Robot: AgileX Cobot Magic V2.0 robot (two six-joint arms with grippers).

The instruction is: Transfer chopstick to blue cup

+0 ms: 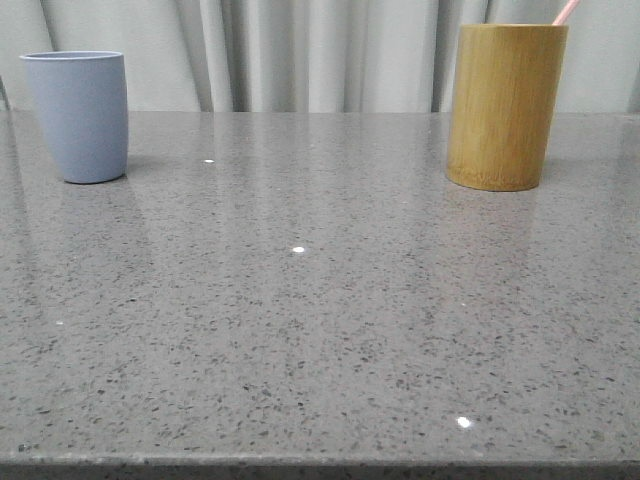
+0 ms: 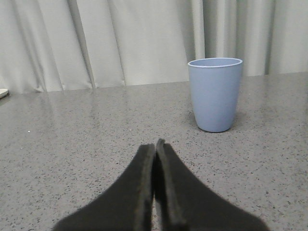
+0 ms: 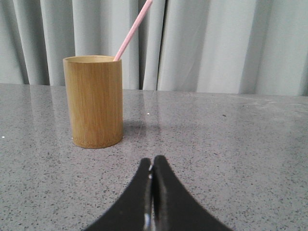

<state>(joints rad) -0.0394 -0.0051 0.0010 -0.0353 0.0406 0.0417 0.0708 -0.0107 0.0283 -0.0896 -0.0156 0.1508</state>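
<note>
Pink chopstick [image 3: 132,30] leans out of a tan bamboo holder [image 1: 505,105], its lower length hidden inside and its tip cut off by the frame.

Across the speckled grey countertop [image 1: 320,330], the blue cup [image 1: 78,115] stands upright at far left, well apart from the holder, open stone between them. Left gripper [image 2: 155,144] and right gripper [image 3: 152,161] each show jaws pressed together, holding nothing. No writing is legible.
</note>
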